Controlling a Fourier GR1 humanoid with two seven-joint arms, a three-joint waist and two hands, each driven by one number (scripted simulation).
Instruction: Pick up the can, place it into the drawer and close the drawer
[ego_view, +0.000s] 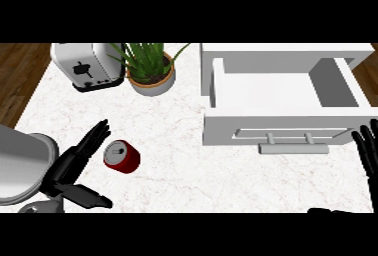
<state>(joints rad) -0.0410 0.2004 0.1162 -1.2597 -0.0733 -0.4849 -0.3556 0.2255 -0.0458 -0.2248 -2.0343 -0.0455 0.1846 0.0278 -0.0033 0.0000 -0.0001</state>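
1. At the lower left of the table (184, 165), left hand (74, 167) has fingers (94, 137) straight and released, thumb spread low; nothing grasped.
2. Just beside those fingers, to their right: the red can (122, 156), standing upright, silver top facing up. Cannot tell if fingers touch it.
3. Right hand (367, 150) at the right edge, fingers up and relaxed, resting.
4. White drawer (275, 90) is pulled open, handle (293, 147) toward the robot, well apart from the can.
5. Beyond: potted plant (151, 67) and toaster (87, 66) at the far edge.
6. Risk: upright can may tip or slide if the fingers nudge it before the thumb closes.
7. Risk: carry path crosses the drawer front; a low can could clip it.
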